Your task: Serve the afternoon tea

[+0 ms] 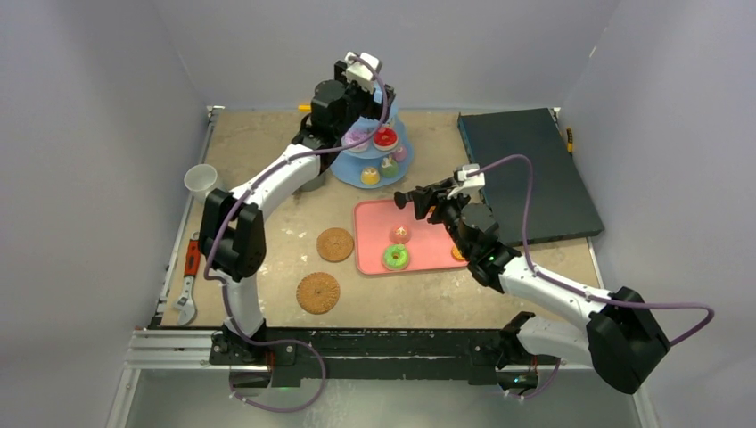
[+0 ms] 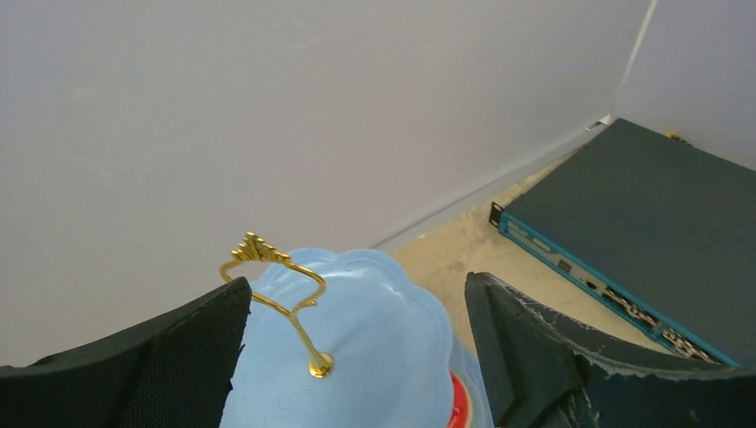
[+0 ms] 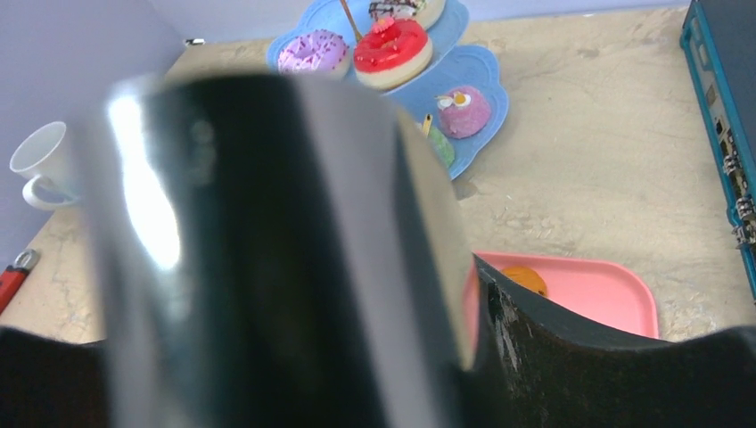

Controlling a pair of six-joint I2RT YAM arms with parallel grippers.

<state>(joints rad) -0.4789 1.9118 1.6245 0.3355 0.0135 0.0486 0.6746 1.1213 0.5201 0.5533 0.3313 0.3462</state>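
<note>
Right gripper (image 1: 426,198) open around a dark shiny object, hanging over far-left corner of pink tray (image 1: 374,214). Green doughnut (image 1: 396,258) and cupcake (image 1: 400,234) lying on tray just near of that object; right arm nearer. Left gripper (image 2: 357,294) hovering over blue stand (image 2: 374,321) at far centre, jaws gaping wide, empty, gold handle (image 2: 254,248) below, between them.

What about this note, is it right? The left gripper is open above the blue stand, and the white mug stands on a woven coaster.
The mug part is wrong. The top external view shows the white mug at the left edge of the table, apart from both bare woven coasters. The left gripper is open above the blue stand.
</note>
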